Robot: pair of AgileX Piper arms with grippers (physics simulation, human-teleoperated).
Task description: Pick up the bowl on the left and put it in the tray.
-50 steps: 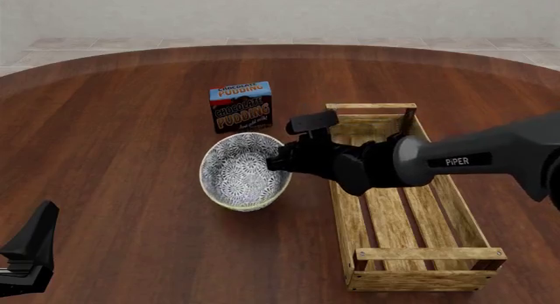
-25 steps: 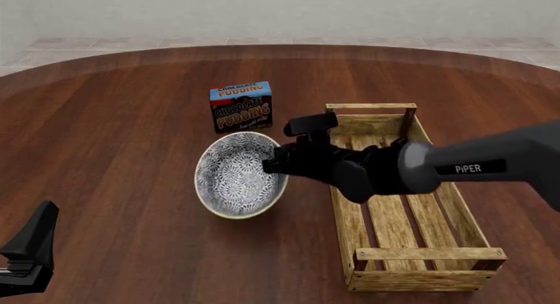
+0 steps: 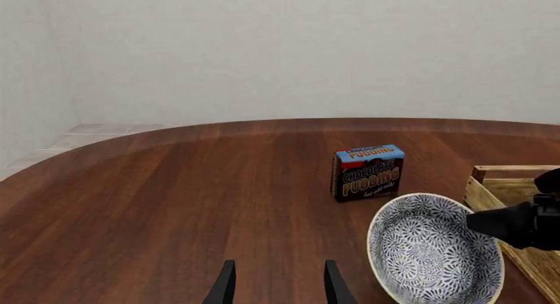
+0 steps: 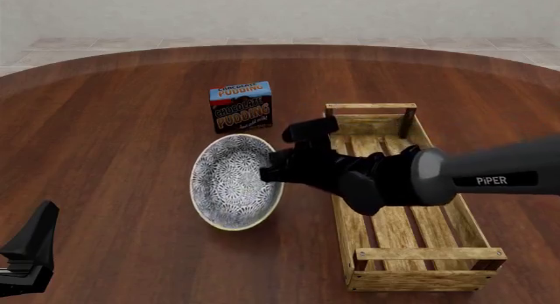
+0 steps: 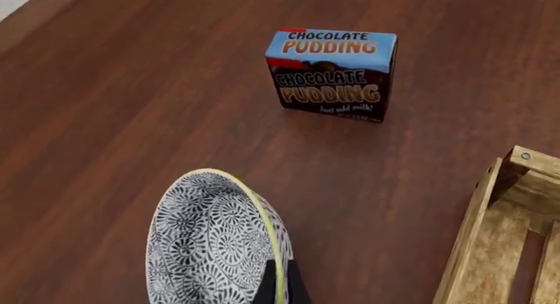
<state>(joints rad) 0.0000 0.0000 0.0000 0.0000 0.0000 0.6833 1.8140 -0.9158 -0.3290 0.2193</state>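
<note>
The bowl (image 4: pixel 229 186) is round, white with a dense blue-grey floral pattern and a yellowish rim. It hangs tilted just left of the tray (image 4: pixel 348 225), a long light-wood slatted crate. My right gripper (image 4: pixel 273 166) is shut on the bowl's right rim. In the right wrist view the bowl (image 5: pixel 210 238) stands on edge, with a dark finger (image 5: pixel 282 285) against its rim. The left wrist view shows the bowl (image 3: pixel 429 251) beside the tray's corner (image 3: pixel 516 179). My left gripper (image 4: pixel 31 251) stays at the near left edge, its fingers (image 3: pixel 224 285) apart and nothing between them.
A chocolate pudding box (image 4: pixel 240 107) stands upright behind the bowl, left of the tray's far end. The right arm (image 4: pixel 455 176) stretches across the tray's middle. The dark wood table (image 4: pixel 114 153) curves away at the back.
The right gripper has lifted and tilted the bowl more steeply; it looks larger and has shifted slightly left and nearer. The left arm has not moved.
</note>
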